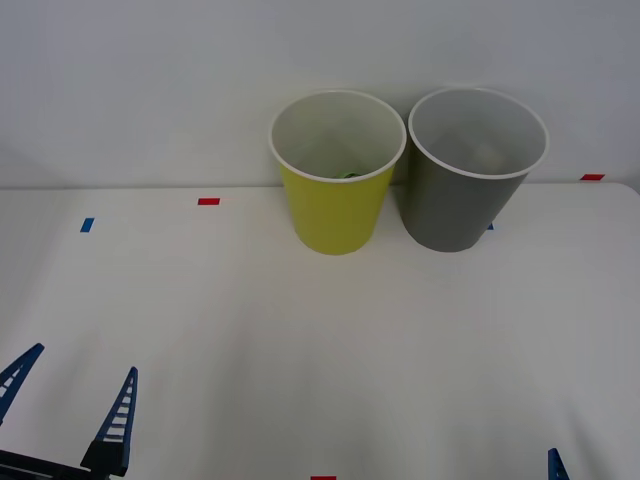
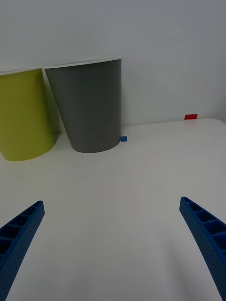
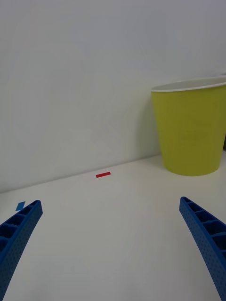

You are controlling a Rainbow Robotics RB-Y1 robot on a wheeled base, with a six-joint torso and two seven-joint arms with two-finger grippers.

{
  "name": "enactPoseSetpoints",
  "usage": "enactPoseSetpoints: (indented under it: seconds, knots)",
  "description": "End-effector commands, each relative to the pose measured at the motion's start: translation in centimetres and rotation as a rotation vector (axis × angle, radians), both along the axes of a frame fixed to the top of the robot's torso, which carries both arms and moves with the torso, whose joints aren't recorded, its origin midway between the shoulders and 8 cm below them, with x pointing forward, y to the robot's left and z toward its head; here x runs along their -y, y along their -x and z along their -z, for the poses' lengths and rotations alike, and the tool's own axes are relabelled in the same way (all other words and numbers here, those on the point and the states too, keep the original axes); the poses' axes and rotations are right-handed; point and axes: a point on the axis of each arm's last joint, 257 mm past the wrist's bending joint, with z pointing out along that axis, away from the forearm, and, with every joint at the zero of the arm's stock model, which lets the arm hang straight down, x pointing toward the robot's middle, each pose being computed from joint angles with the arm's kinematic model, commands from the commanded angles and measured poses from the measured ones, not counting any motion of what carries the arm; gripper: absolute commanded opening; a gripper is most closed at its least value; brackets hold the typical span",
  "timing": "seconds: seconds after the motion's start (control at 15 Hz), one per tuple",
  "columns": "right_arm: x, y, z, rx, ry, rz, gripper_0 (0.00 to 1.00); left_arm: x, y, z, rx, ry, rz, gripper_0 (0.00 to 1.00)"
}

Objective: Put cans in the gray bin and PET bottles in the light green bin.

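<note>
Green bottle [image 1: 349, 174] inside light green bin [image 1: 337, 215], far from left gripper [image 1: 70, 395].

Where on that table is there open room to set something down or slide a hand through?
The white table is bare between the two bins and the open left hand and open right hand near the front edge. It is tight only at the back, where the light green bin and gray bin stand almost touching by the wall.

Pretty bright, even light w/ no glare on the white desk [image 1: 300, 330], just soft faint shadows under the light green bin [image 1: 337, 170] & gray bin [image 1: 470, 175], everything sharp, wall behind looks a bit grayish.
</note>
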Motion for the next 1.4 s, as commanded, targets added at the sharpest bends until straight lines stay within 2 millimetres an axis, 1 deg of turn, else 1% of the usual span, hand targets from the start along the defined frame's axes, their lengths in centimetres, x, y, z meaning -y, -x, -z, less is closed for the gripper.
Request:
enactPoseSetpoints:
  seconds: [0.07,0.2,0.33,0.4,0.47,0.6,0.8,0.93,1.4]
  knots:
    - [0.0,0.0,0.0,0.000,0.000,0.000,1.00,-0.5,1.9,1.4,-0.035,0.002,-0.016,1.00]
    - [0.0,0.0,0.0,0.000,0.000,0.000,1.00,-0.7,3.6,1.5,-0.038,0.006,-0.038,1.00]
    - [0.0,0.0,0.0,0.000,0.000,0.000,1.00,-1.0,4.7,1.8,-0.027,0.000,-0.067,1.00]
    - [0.0,0.0,0.0,0.000,0.000,0.000,1.00,-0.9,5.4,2.1,-0.007,-0.018,-0.079,1.00]
    - [0.0,0.0,0.0,0.000,0.000,0.000,1.00,-1.0,5.6,2.4,0.000,-0.019,-0.094,1.00]
    - [0.0,0.0,0.0,0.000,0.000,0.000,1.00,-1.1,6.4,3.5,-0.025,-0.028,-0.112,1.00]
    - [0.0,0.0,0.0,0.000,0.000,0.000,1.00,-1.2,8.1,4.0,-0.053,-0.034,-0.122,1.00]
    - [0.0,0.0,0.0,0.000,0.000,0.000,1.00,-1.3,8.6,3.9,-0.050,-0.038,-0.123,1.00]
    - [0.0,0.0,0.0,0.000,0.000,0.000,1.00,-1.2,8.5,3.7,-0.044,-0.038,-0.122,1.00]
